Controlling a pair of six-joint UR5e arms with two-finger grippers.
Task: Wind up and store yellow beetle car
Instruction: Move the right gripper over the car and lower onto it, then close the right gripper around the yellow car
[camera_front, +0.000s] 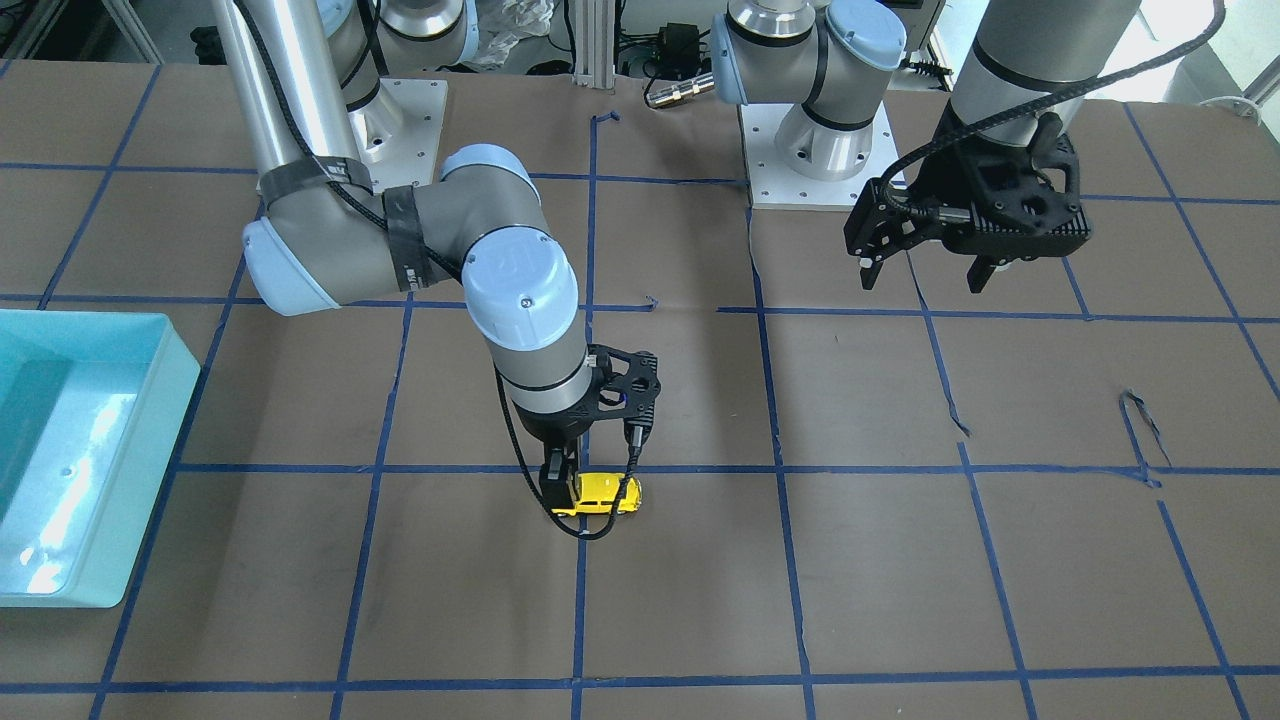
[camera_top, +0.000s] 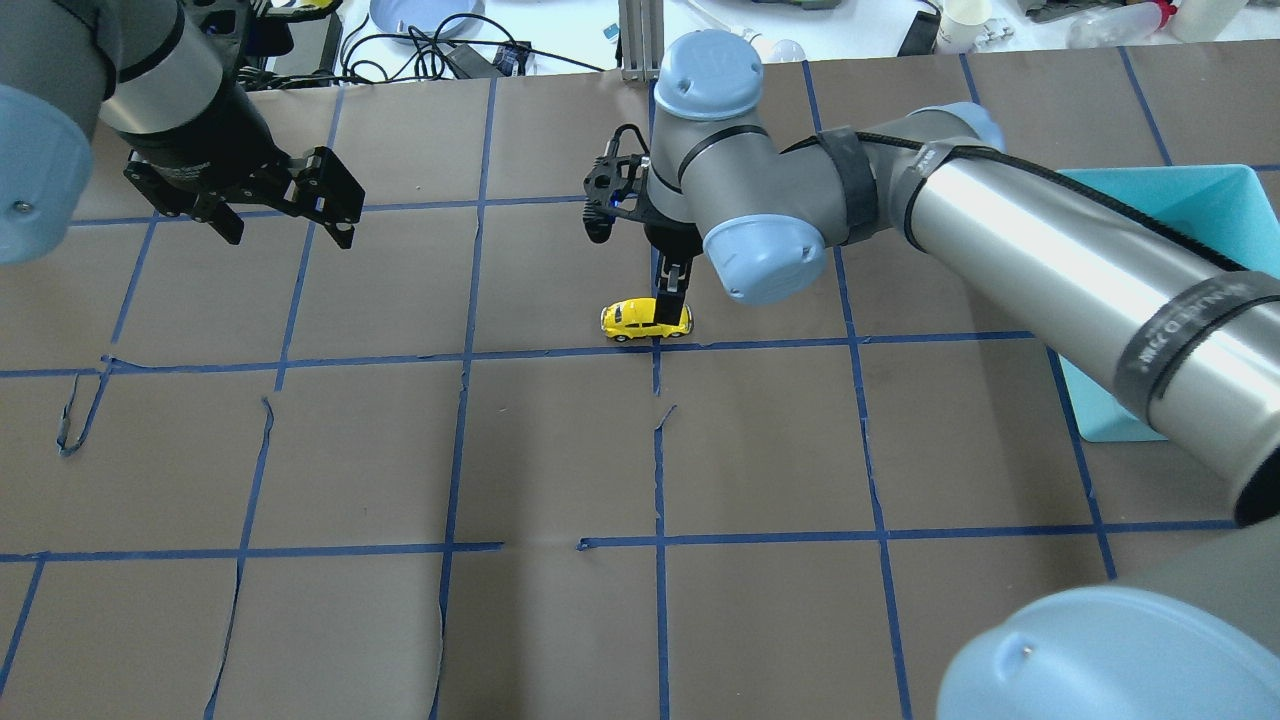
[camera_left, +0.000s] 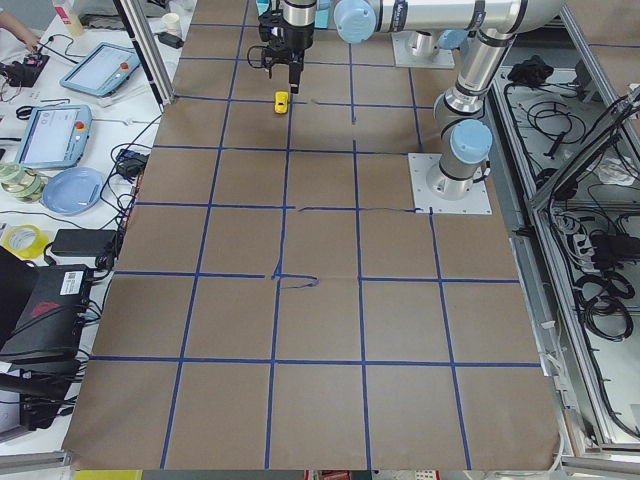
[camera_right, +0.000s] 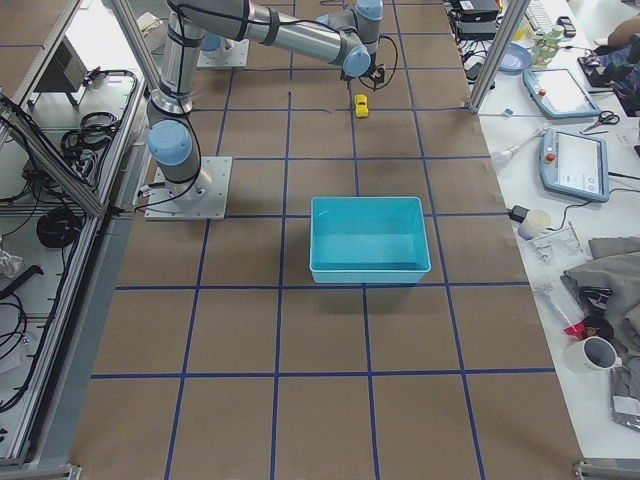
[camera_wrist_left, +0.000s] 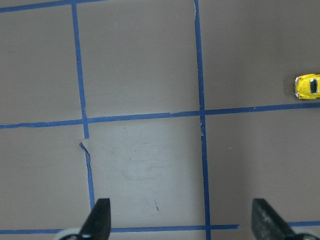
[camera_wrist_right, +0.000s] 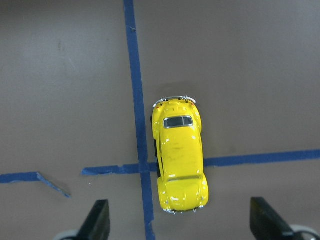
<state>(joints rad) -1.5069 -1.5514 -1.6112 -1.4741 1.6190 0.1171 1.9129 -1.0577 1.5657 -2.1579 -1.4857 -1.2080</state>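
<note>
A tiny glossy yellow beetle toy car (camera_wrist_right: 179, 162) sits near the worktop's (camera_wrist_right: 250, 60) middle, well clear of its edges, the right gripper (camera_wrist_right: 180, 217) low over it, jaws wide and empty, seemingly poised to grip it for winding.

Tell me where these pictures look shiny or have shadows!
Front-facing view: white glare washes over the floor of the teal bin. Right wrist view: the yellow beetle car is sharp and glossy, with a thin dark shadow along its left side. Left wrist view: it is cut off at the right edge.
</note>
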